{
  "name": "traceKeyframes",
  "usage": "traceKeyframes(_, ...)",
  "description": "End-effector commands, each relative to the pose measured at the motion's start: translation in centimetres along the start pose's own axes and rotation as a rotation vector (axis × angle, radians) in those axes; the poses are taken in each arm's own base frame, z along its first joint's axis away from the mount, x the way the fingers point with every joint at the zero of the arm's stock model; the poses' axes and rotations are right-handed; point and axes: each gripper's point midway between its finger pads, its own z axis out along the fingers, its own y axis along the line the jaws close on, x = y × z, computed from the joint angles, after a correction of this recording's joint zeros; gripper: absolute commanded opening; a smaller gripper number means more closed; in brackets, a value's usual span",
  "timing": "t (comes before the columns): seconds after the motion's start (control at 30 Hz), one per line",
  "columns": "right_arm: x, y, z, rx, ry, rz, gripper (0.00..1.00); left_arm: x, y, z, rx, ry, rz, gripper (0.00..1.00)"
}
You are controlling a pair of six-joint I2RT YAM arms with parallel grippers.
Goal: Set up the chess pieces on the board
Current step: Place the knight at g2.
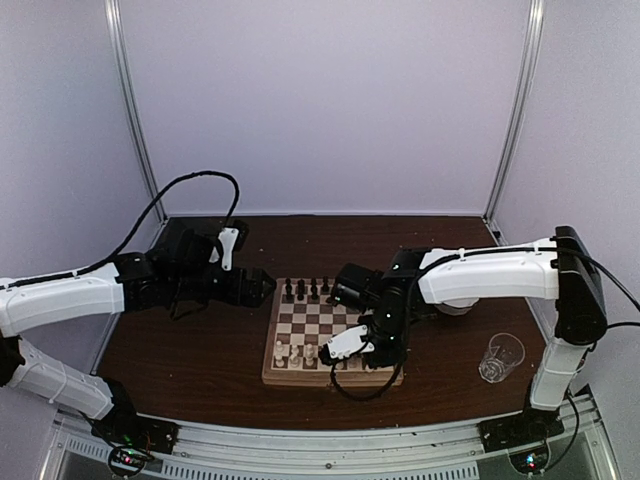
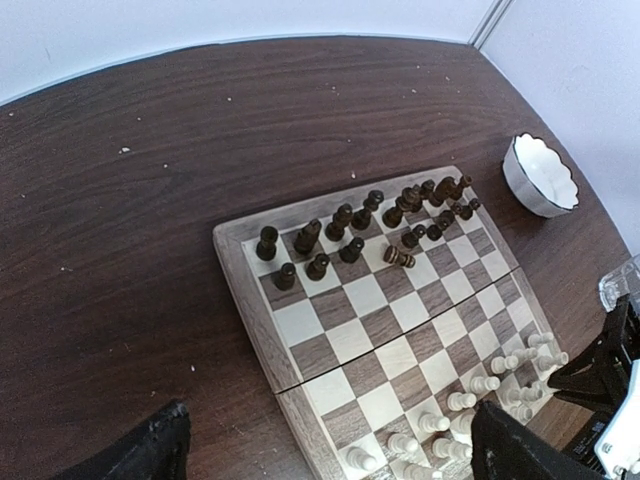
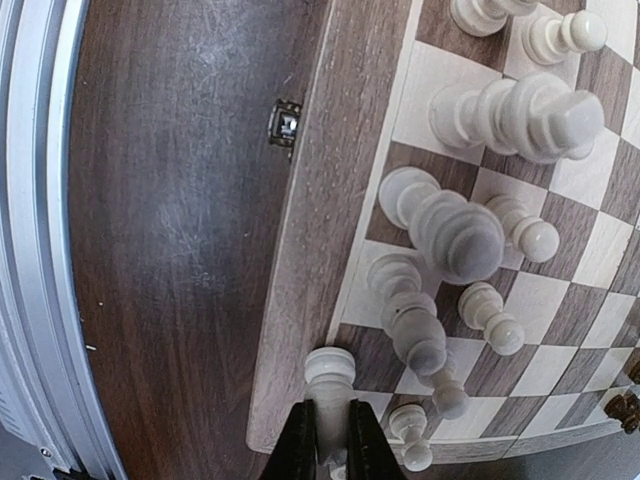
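Observation:
The wooden board [image 1: 330, 340] lies mid-table. Dark pieces [image 2: 350, 225] stand in its far rows, one [image 2: 398, 257] lying on its side. Cream pieces [image 2: 480, 385] stand in the near rows. My right gripper [image 3: 328, 440] is shut on a cream piece [image 3: 330, 375], holding it over the board's near corner by the tan border [image 3: 300, 260]. Other cream pieces [image 3: 440, 230] stand beside it. My left gripper [image 2: 325, 450] is open and empty, hovering above the board's left edge; in the top view it [image 1: 250, 287] is just left of the board.
A white scalloped bowl [image 2: 540, 175] sits right of the board. A clear glass [image 1: 501, 357] stands at the table's right front. A metal clasp [image 3: 284, 123] sits on the board's side. The table's front rail [image 3: 30, 240] is close to the right gripper.

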Motion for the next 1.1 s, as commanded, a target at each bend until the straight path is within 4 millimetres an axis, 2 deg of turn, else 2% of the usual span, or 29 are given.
traceKeyframes(0.0,-0.4,-1.0,-0.3,0.037,0.010,0.003,0.07,-0.3,-0.2,0.4,0.015,-0.014,-0.002,0.98)
traceKeyframes(0.5,-0.1,-1.8,0.2,0.068,0.039,0.017,0.10,0.1,-0.3,0.6,0.028,-0.008,-0.007,0.97)
traceKeyframes(0.73,0.1,-1.7,0.2,0.062,0.047,0.020,0.15,0.4,-0.3,0.6,0.032,-0.004,-0.017,0.97)
traceKeyframes(0.83,-0.1,-1.8,0.0,0.072,0.037,0.025,0.22,0.4,-0.3,0.5,0.037,-0.006,-0.021,0.97)
traceKeyframes(1.07,-0.1,-1.9,-1.2,0.086,0.026,0.027,0.24,0.3,-0.4,0.4,0.043,-0.008,-0.028,0.97)
